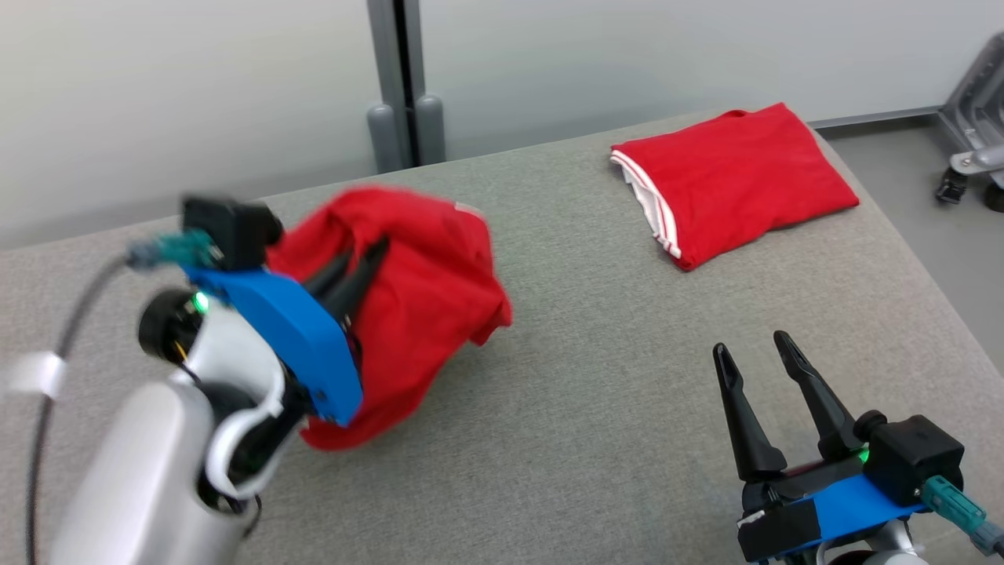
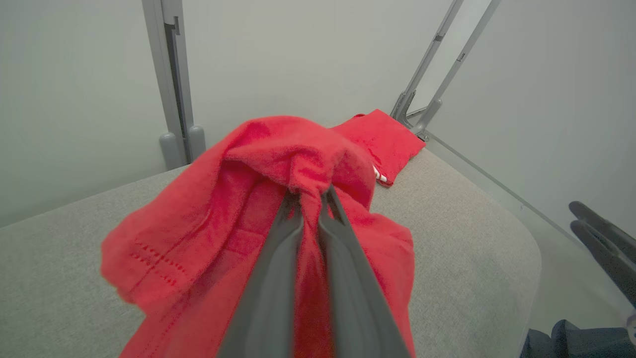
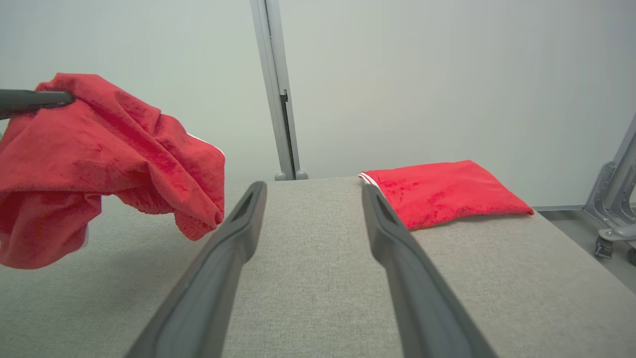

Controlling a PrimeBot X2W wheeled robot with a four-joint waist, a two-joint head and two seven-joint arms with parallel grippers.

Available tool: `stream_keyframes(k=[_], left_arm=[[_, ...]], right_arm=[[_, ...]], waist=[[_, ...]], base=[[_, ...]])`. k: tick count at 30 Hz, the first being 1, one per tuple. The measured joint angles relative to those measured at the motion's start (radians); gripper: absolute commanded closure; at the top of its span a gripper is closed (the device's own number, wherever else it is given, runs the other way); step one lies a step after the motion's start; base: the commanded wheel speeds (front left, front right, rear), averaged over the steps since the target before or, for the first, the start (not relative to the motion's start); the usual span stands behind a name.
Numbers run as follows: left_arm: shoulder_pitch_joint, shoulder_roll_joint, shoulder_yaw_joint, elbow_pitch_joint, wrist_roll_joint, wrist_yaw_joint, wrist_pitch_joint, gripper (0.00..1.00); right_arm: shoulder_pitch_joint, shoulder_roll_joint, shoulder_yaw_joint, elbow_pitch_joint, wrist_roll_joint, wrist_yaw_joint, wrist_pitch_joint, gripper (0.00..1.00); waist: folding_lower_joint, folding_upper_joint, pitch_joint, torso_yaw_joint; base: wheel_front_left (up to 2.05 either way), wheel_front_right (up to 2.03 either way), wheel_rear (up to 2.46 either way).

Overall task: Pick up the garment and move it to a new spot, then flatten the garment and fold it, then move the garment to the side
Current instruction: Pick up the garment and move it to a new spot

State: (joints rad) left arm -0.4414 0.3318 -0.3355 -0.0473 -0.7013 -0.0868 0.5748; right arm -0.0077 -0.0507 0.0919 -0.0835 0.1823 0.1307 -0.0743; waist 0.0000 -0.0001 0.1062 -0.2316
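Observation:
A crumpled red garment hangs bunched from my left gripper, which is shut on a fold near its top, over the left part of the grey padded table. In the left wrist view the two fingers of that gripper pinch the cloth, and the garment drapes down either side. From the right wrist view the garment sags with its lower edge close to the table. My right gripper stands open and empty at the lower right, its jaws wide apart above bare table.
A second red garment with white trim lies folded at the table's far right corner. A grey post rises behind the table's far edge. A metal frame with castors stands on the floor past the right edge.

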Motion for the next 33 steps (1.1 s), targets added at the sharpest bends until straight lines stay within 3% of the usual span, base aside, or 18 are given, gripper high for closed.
stream_keyframes(k=[3, 6, 7, 8, 9, 14, 19, 24, 33], left_arm=[[0.061, -0.017, -0.042, 0.074, 0.063, 0.005, -0.071, 1.00], [0.109, -0.054, -0.090, 0.178, 0.148, 0.039, -0.171, 1.00], [0.118, -0.072, -0.111, 0.221, 0.180, 0.053, -0.203, 0.81], [0.126, -0.094, -0.128, 0.261, 0.201, 0.063, -0.238, 0.09], [0.133, -0.119, -0.135, 0.300, 0.210, 0.075, -0.271, 0.00], [0.142, -0.203, -0.161, 0.437, 0.226, 0.091, -0.395, 0.00], [0.161, -0.222, -0.154, 0.451, 0.215, 0.089, -0.485, 0.00], [0.241, -0.212, -0.109, 0.362, 0.176, 0.088, -0.577, 0.00], [0.359, -0.127, -0.007, 0.207, 0.163, 0.106, -0.741, 0.00]], right_arm=[[0.007, 0.000, -0.005, 0.000, 0.002, 0.000, -0.002, 0.00], [0.011, 0.000, -0.009, 0.000, 0.002, 0.000, -0.005, 0.00], [0.012, 0.000, -0.016, 0.000, 0.002, 0.000, -0.005, 0.00], [0.013, 0.000, -0.017, 0.000, 0.002, 0.000, -0.005, 0.00], [0.013, 0.000, -0.015, -0.001, 0.002, 0.000, -0.003, 0.00], [0.011, 0.001, -0.005, -0.006, -0.016, 0.000, 0.012, 0.00], [0.013, 0.000, -0.021, -0.015, -0.023, 0.000, 0.022, 0.00], [0.030, 0.001, -0.040, -0.022, -0.022, 0.000, 0.028, 0.00], [0.049, 0.001, -0.096, -0.033, -0.023, 0.000, 0.034, 0.00]], waist=[[0.0000, 0.0000, 0.001, -0.019], [0.0000, 0.0000, 0.003, -0.019], [0.0000, 0.0001, 0.002, -0.016], [0.0000, 0.0001, 0.002, -0.011], [0.0000, 0.0001, 0.002, -0.006], [0.0000, 0.0002, -0.007, 0.025], [0.0000, 0.0002, -0.028, 0.065], [-0.0001, 0.0002, -0.047, 0.097], [0.0000, 0.0002, -0.076, 0.169]], base=[[0.00, 0.00, 0.00], [0.00, 0.00, 0.00], [0.00, 0.00, 0.00], [0.00, 0.00, 0.00], [0.00, 0.00, 0.00], [0.00, 0.00, 0.00], [0.00, 0.00, 0.00], [0.00, 0.00, 0.00], [0.00, 0.00, 0.00]])
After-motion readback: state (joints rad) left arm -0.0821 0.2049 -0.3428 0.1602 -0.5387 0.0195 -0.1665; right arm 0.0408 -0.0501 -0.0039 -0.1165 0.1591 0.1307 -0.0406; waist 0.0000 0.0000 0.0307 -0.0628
